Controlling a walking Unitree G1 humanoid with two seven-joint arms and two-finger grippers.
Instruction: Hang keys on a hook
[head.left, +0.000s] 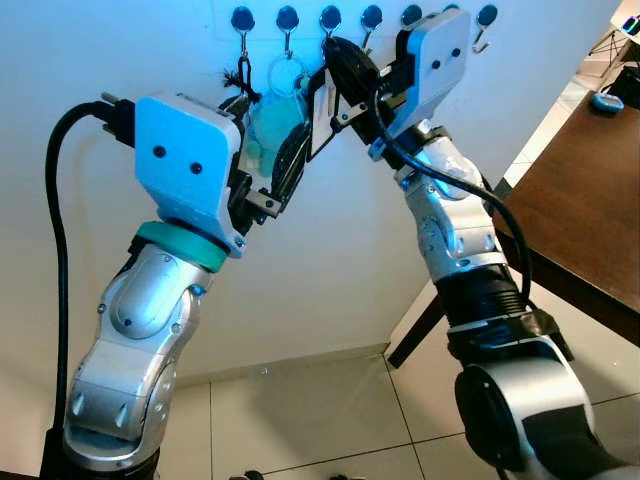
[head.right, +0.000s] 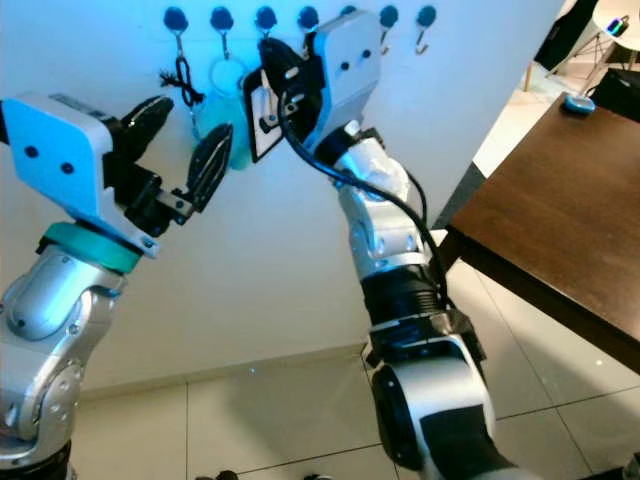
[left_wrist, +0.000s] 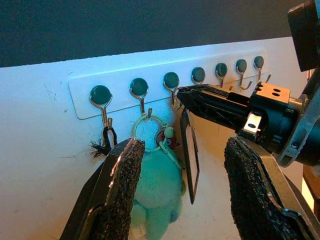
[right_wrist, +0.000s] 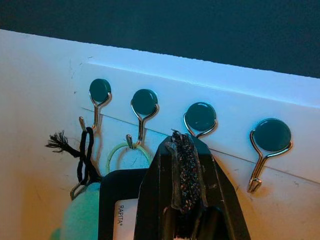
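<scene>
Facing a white wall (head.left: 330, 250), both arms were raised toward the hook rail (left_wrist: 165, 82), a white strip with a row of dark round knobs, each with a small metal hook. A dark table (head.left: 580, 220) stood well off to the rail's right.

The right gripper (right_wrist: 186, 165) was up against the rail, its black fingers pressed together at the third hook (right_wrist: 199, 122) from the rail's left end. A black-framed tag (left_wrist: 190, 155) hung just under those fingers, below that third hook; whether the fingers pinched its loop could not be told.

The left gripper (left_wrist: 182, 195) hovered below the rail, apart from it, its two fingers spread wide with nothing between them.

A mint plush toy (left_wrist: 160, 190) hung on a pale ring (left_wrist: 147, 127) from the second hook (left_wrist: 141, 102), just left of the tag. A short black cord (right_wrist: 85, 155) with a frayed end dangled from the first hook (right_wrist: 95, 107), at the rail's left end. The remaining hooks to the right hung bare.
</scene>
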